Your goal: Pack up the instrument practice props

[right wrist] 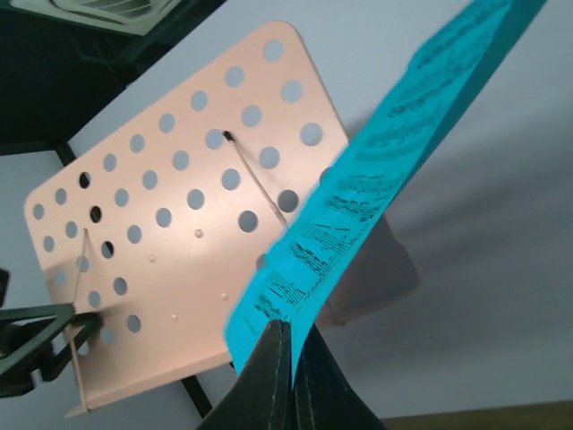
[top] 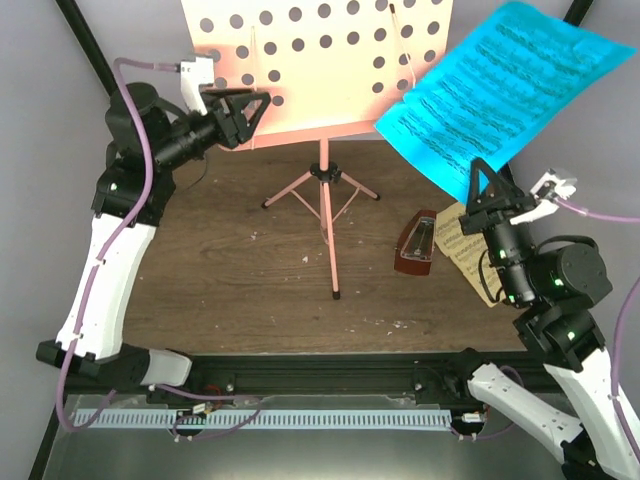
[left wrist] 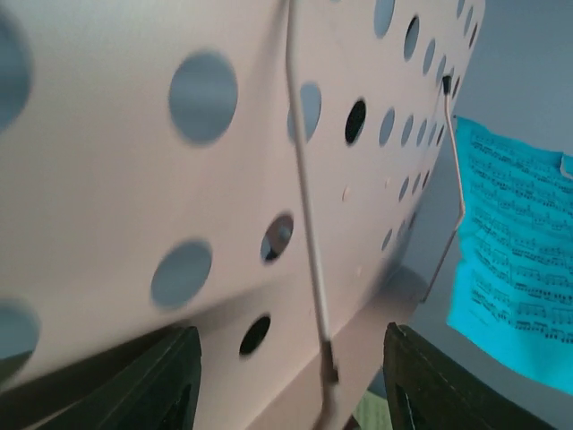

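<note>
The blue page (top: pixel 510 90) is raised nearest the overhead view. Your right gripper (top: pixel 484 168) has its jaws pinched together on the page's lower edge, and the sheet slants up and right from there. The pink music stand (top: pixel 320 60) stands at the back, its desk's lower left corner at the mouth of your left gripper (top: pixel 258 105), whose jaws are parted and unclamped. The yellow page (top: pixel 455 240) lies just beside the metronome (top: pixel 415 243), near the right arm and probably where the blue page goes.
</note>
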